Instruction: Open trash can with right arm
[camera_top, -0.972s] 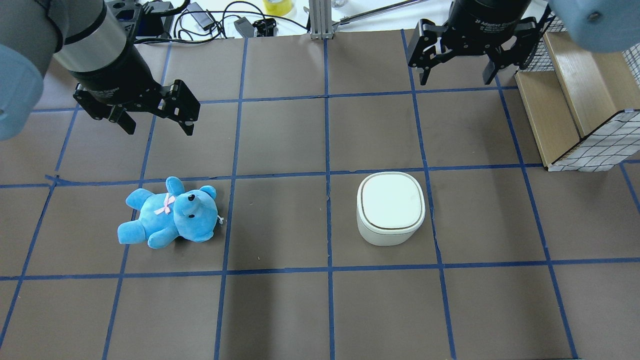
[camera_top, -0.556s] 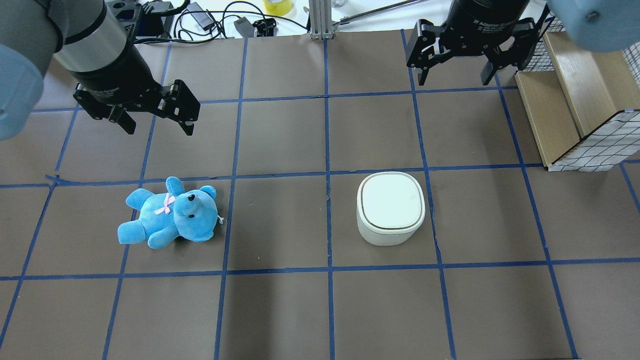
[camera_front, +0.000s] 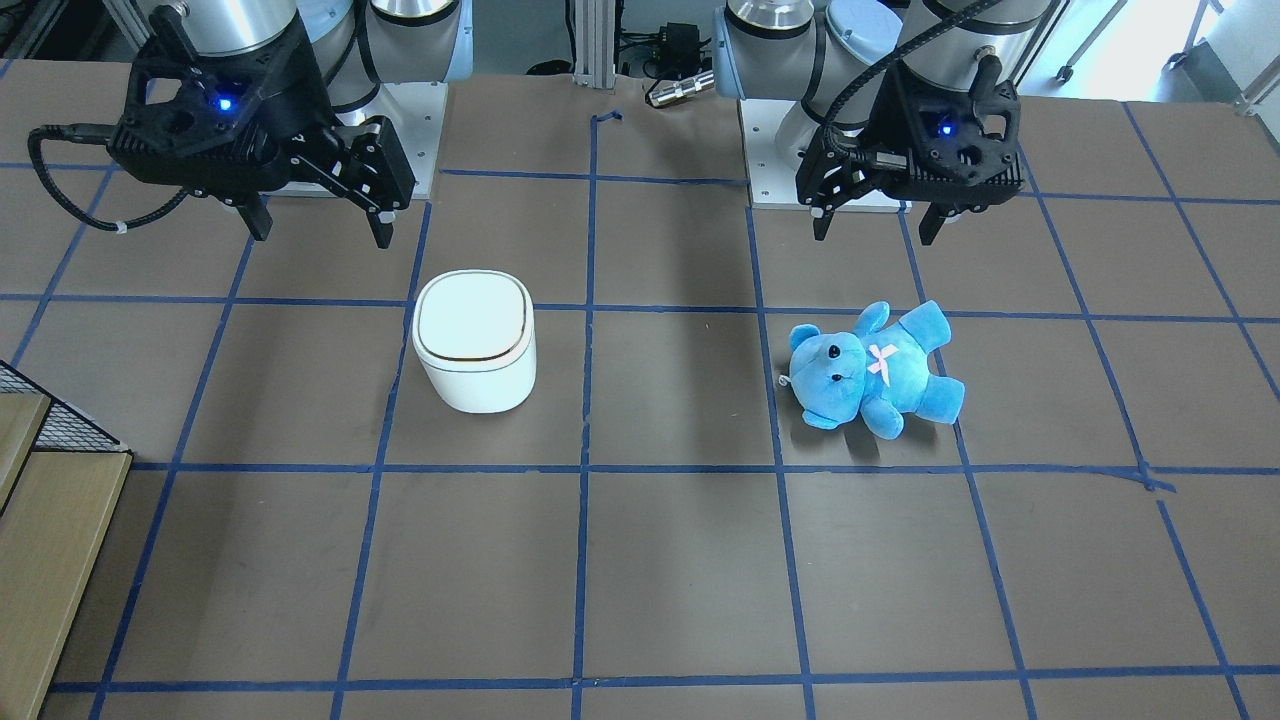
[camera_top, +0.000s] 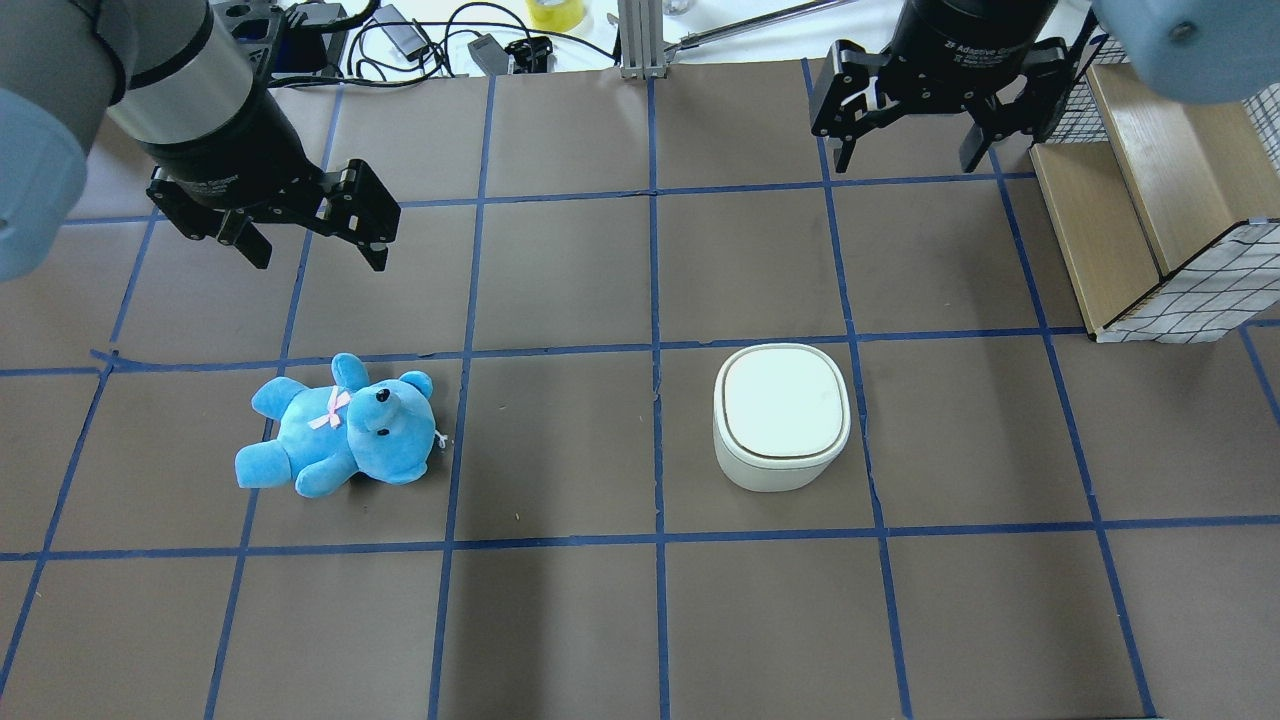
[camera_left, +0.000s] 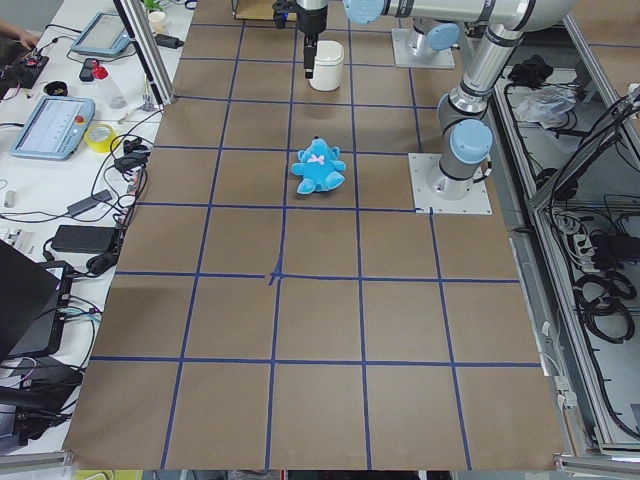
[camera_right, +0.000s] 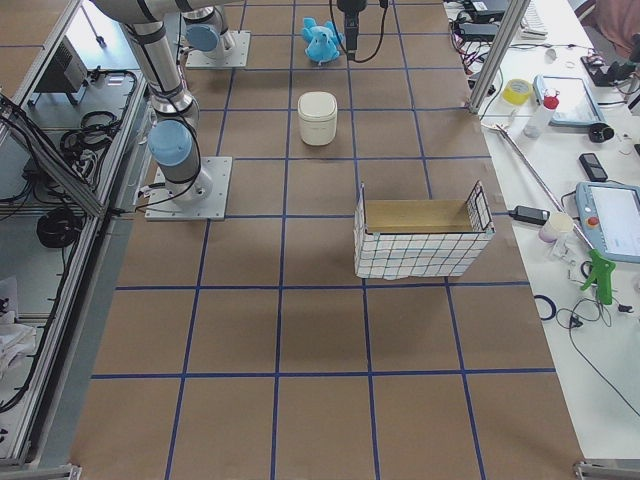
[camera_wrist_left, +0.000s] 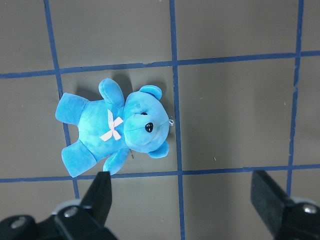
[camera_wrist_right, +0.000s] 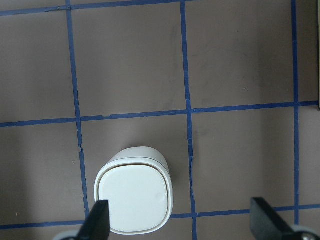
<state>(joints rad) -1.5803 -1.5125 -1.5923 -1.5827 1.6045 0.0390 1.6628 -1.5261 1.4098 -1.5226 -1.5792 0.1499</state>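
The right end effector (camera_top: 905, 160) hangs with fingers apart, well clear of the lid-shut trash can (camera_top: 782, 410); the left end effector (camera_top: 320, 255), likewise spread, hangs near the teddy (camera_top: 340, 430).

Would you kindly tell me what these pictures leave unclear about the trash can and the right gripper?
Trash can: any lid hinge or catch; every view shows only the shut lid and plain walls.
Right gripper: the right wrist view's bottom edge leaves only its fingertips.
Exterior left view: both too small.
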